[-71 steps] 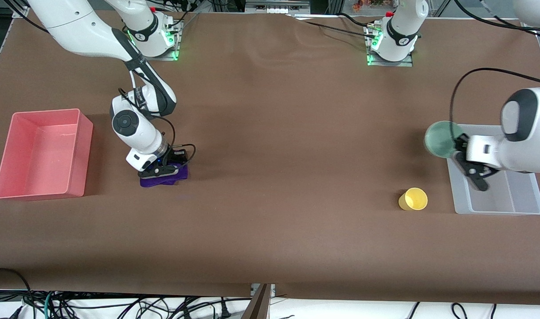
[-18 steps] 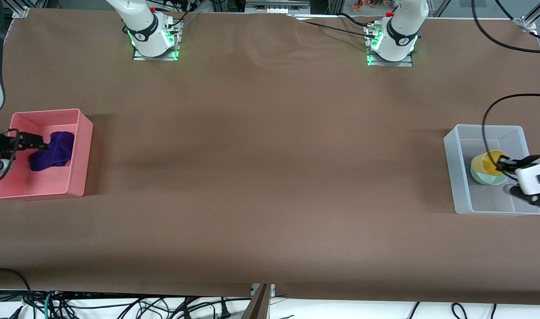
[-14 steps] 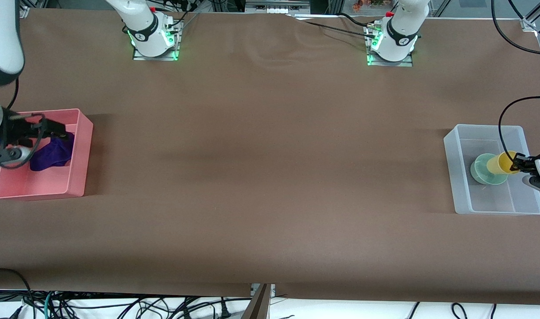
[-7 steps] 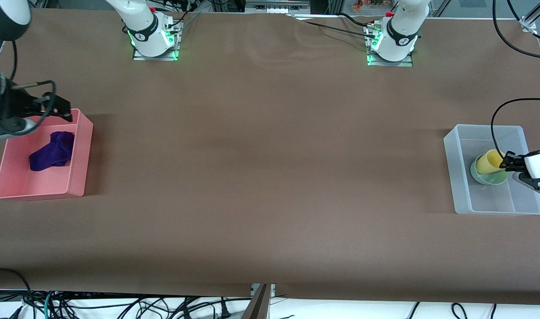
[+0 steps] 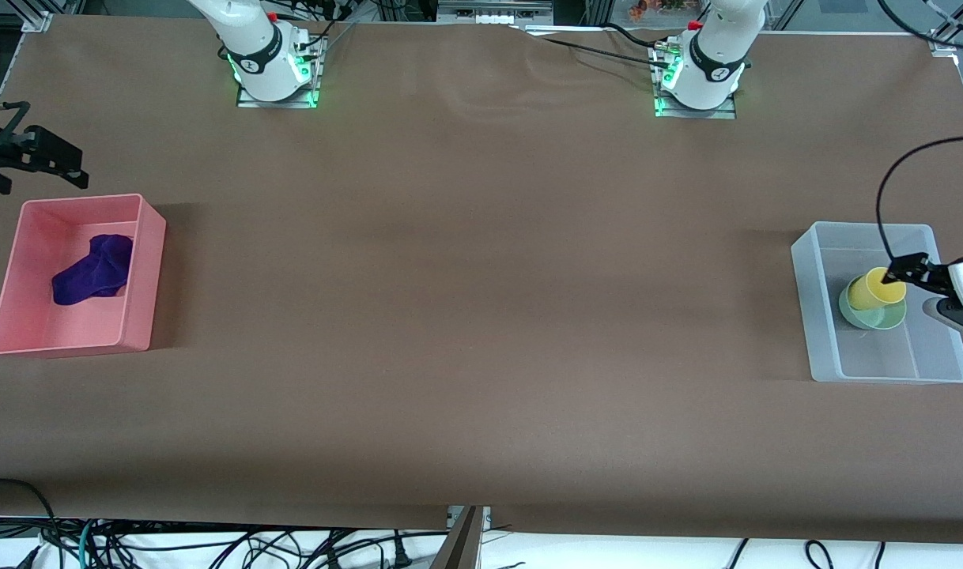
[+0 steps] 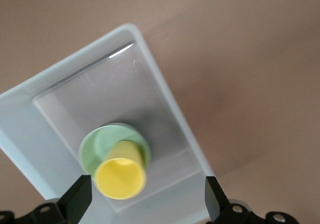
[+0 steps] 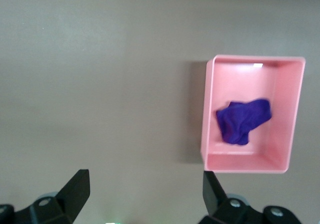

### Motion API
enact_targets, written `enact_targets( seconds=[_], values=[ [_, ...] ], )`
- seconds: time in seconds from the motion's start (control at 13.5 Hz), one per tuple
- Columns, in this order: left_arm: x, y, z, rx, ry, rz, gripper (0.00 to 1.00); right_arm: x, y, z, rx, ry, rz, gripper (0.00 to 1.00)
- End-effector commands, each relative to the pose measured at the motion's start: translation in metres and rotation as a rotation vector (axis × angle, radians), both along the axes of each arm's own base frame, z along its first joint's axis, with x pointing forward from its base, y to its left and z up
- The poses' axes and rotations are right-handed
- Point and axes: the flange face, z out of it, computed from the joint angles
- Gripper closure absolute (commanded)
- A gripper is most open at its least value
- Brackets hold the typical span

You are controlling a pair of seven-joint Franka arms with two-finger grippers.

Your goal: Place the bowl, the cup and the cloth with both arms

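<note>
Brown covering spans the whole table (image 5: pixel 481 316), the largest thing in view. Next in size, a pink bin (image 5: pixel 145 276) sits at the right arm's end and a clear bin (image 5: pixel 804 300) at the left arm's end.

The right gripper (image 5: pixel 43 158) hangs above the table just off the pink bin's edge nearest the arm bases, jaws spread wide and holding nothing. Below and to one side of it, the purple cloth (image 5: pixel 94 270) lies crumpled on the pink bin's floor.

The left gripper (image 5: pixel 916 288) is over the clear bin, its jaws parted with nothing between them. Directly under it the mint-green bowl (image 5: pixel 873 318) rests on the bin floor, and the yellow cup (image 5: pixel 875 288) stands inside the bowl, leaning; one finger (image 5: pixel 902 273) appears at or just beside the cup's rim in the front view, but is well above it.

All three items appear placed; what remains is probably withdrawal.

Risk: the cup is tilted in a shallow, smooth bowl, so it looks poorly seated. If the left gripper draws away sideways instead of rising, its fingers should pass well above the rim. The black cable looping above that gripper could also brush the bin wall.
</note>
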Motion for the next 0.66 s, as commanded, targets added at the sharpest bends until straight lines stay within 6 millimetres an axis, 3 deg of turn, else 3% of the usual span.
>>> enact_targets(
  seconds=[0.0, 0.22, 0.37, 0.44, 0.59],
  values=[
    [-0.011, -0.071, 0.049, 0.024, 0.037, 0.106, 0.00, -0.006, 0.005, -0.002, 0.022, 0.037, -0.040, 0.00],
    [-0.015, -0.140, 0.102, 0.011, 0.060, 0.254, 0.00, -0.003, 0.005, -0.008, 0.021, 0.049, -0.035, 0.00],
    [-0.024, -0.171, 0.132, 0.040, 0.009, 0.267, 0.00, 0.000, 0.004, -0.011, 0.022, 0.051, -0.034, 0.00],
    [-0.025, -0.197, 0.135, 0.047, 0.001, 0.226, 0.00, 0.000, 0.006, -0.010, 0.021, 0.046, -0.029, 0.00],
    [-0.031, -0.203, 0.151, 0.042, -0.065, 0.293, 0.00, 0.001, 0.007, -0.010, 0.021, 0.042, -0.029, 0.00]
  ],
)
